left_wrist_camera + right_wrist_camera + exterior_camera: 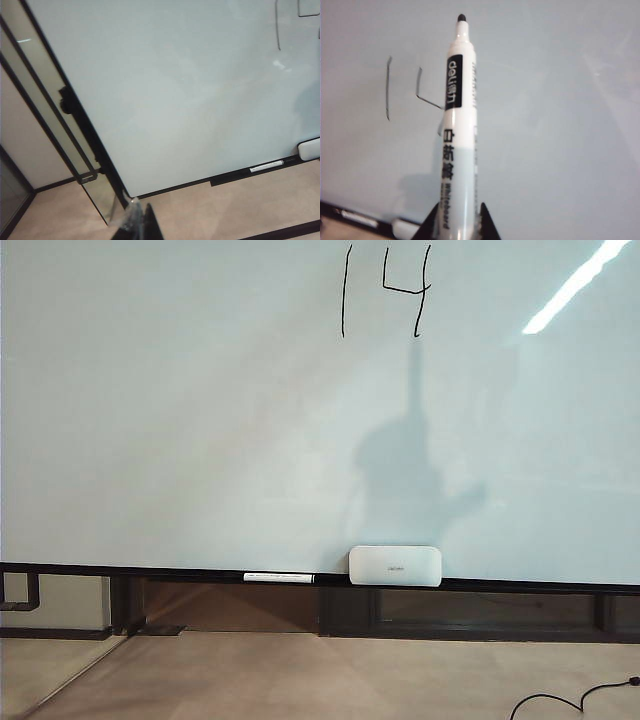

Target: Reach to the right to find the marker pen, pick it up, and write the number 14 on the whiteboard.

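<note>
Right wrist view first, nearest thing first: the right gripper [455, 220] is clamped on the lower barrel of the marker pen [456, 125], a white whiteboard marker with a black label band, uncapped, its dark tip pointing toward the board but apart from it. I judge the marker light and rigid, its smooth plastic barrel a little slippery — a hold low on the barrel, as here, leaves the tip free while giving it leverage against the fingers. Left wrist view shows only the dark tips of the left gripper [137, 225] at the frame's edge; whether its jaws are apart or together I cannot tell, and it holds nothing visible. Beyond, on the dark lower rail, a second marker [278, 578] lies flat just beside the white eraser [395, 566]. Farthest is the whiteboard [180, 420], glossy and pale — the number 14 [385, 290] stands high on it in thin black strokes, apparently complete.
</note>
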Controlling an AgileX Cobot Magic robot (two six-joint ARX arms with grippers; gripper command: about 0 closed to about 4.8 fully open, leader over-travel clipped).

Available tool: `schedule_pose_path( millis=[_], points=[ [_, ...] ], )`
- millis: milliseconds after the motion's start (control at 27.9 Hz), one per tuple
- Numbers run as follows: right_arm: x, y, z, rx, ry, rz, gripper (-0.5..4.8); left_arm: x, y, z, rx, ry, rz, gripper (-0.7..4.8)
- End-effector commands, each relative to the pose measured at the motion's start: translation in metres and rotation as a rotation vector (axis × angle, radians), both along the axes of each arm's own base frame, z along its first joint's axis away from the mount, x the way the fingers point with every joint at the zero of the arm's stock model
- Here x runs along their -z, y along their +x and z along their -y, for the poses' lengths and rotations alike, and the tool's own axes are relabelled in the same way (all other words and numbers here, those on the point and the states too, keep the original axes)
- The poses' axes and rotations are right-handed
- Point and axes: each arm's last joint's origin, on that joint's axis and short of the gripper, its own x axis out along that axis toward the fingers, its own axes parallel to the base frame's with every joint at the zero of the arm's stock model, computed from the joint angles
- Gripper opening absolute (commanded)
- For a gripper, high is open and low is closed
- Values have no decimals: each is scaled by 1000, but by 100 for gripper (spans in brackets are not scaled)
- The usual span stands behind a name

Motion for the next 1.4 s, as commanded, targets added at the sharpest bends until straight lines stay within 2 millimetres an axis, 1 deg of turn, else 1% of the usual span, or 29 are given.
schedule_pose_path(
  millis=[36, 107, 179, 215, 251, 286, 322, 358, 394, 430, 465, 573, 644, 716, 788, 859, 966, 1074, 1181, 1289, 1396],
  points=[
    [-4, -45, 22, -11, -28, 38, -1, 6, -24, -13, -20, 9, 28, -6],
    [2, -86, 42, -10, -25, 105, -1, 11, -39, -21, -49, 2, 47, -6],
    [13, -123, 60, -14, -16, 146, -1, 17, -53, -22, -77, 15, 47, -6],
    [18, -139, 68, -14, -33, 154, -1, 18, -60, -19, -85, 23, 40, -6],
    [21, -148, 72, -13, -43, 152, -1, 18, -66, -15, -80, 31, 32, -6],
    [30, -169, 83, -6, -87, 145, -1, 20, -76, -10, -44, 15, 20, -6],
    [36, -179, 88, -7, -108, 133, -1, 21, -81, -7, -46, 4, 11, -6],
    [47, -197, 96, -10, -119, 107, -1, 23, -91, -4, -82, -23, 10, -6],
    [52, -204, 100, -14, -121, 96, -1, 24, -95, -1, -95, -40, 20, -6],
    [63, -219, 107, -16, -126, 81, -1, 28, -102, 5, -97, -49, 39, -6],
    [67, -225, 110, -16, -127, 76, -1, 30, -104, 9, -89, -59, 41, -6],
    [88, -248, 121, -12, -83, 20, -1, 33, -105, 35, -44, -120, 8, -6],
    [101, -256, 124, -6, -78, -54, -1, 33, -97, 56, 8, -175, -6, -6],
    [107, -259, 124, -13, -76, -85, -1, 34, -87, 73, 33, -239, -25, -6],
    [110, -264, 122, -26, -11, -94, -1, 33, -76, 86, 71, -288, -36, -6],
    [113, -270, 119, -57, 22, -86, -1, 34, -66, 92, 68, -328, -49, -6],
    [122, -271, 109, -101, 60, -111, -1, 38, -52, 92, 69, -344, -80, -6],
    [142, -266, 92, -111, 85, -165, -1, 41, -33, 88, 94, -348, -91, -6],
    [155, -261, 83, -104, 132, -172, -1, 44, -18, 84, 118, -386, -93, -6],
    [164, -256, 77, -69, 159, -146, -1, 47, -5, 82, 136, -408, -96, -6],
    [166, -247, 73, -70, 163, -146, -1, 51, 7, 78, 130, -409, -99, -6]
  ],
)
